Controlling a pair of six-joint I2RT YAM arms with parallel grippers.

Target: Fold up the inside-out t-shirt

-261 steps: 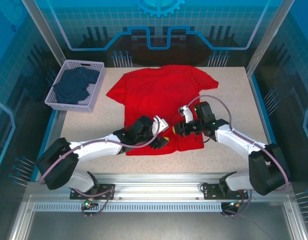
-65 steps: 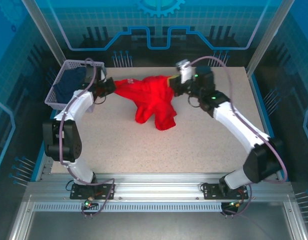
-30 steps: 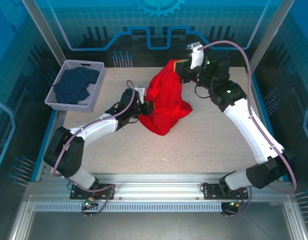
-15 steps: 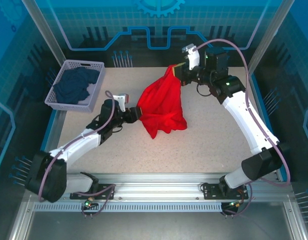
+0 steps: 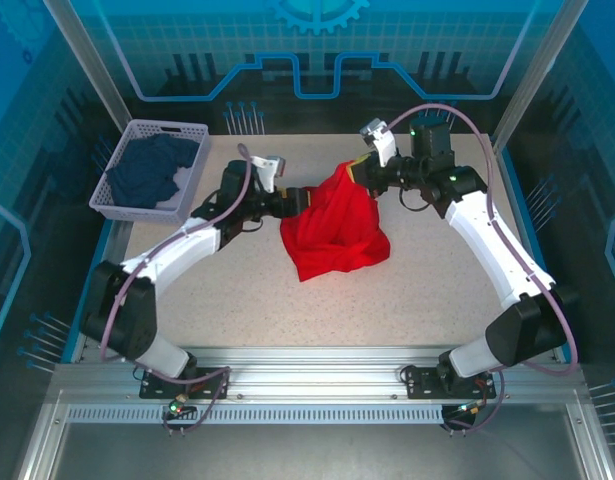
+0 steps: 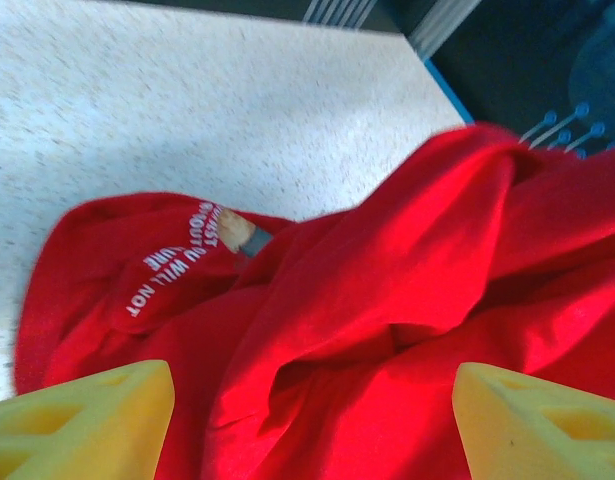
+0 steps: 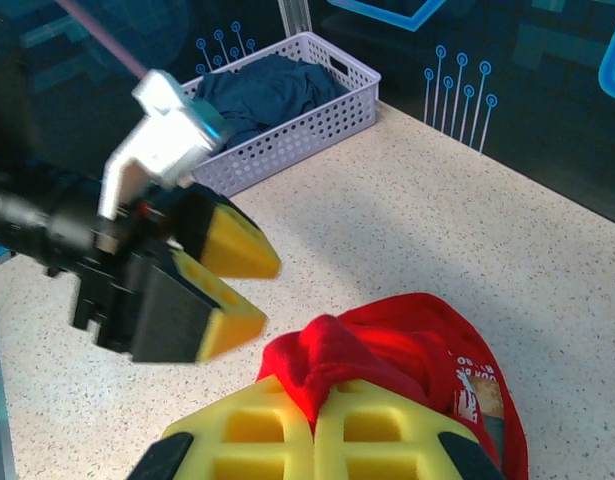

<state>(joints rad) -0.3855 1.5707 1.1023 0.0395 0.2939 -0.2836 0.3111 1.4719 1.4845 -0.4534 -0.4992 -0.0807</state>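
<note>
Table (image 5: 237, 290): left jaws now apparently apart

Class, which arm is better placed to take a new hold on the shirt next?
Left, probably: the left fingers stand open at the shirt, free to grasp; the right fingers are shut on its cloth.

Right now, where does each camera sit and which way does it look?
Top external: fixed above and behind the arms, looking down on the table; both arms show, the red t-shirt between the left gripper and right gripper.
Left wrist: on the left arm, looking past its open yellow fingers at the t-shirt.
Right wrist: on the right arm, facing the basket; its fingers are shut on the t-shirt.
Shared: top and right wrist views both show the left gripper and the basket.
</note>
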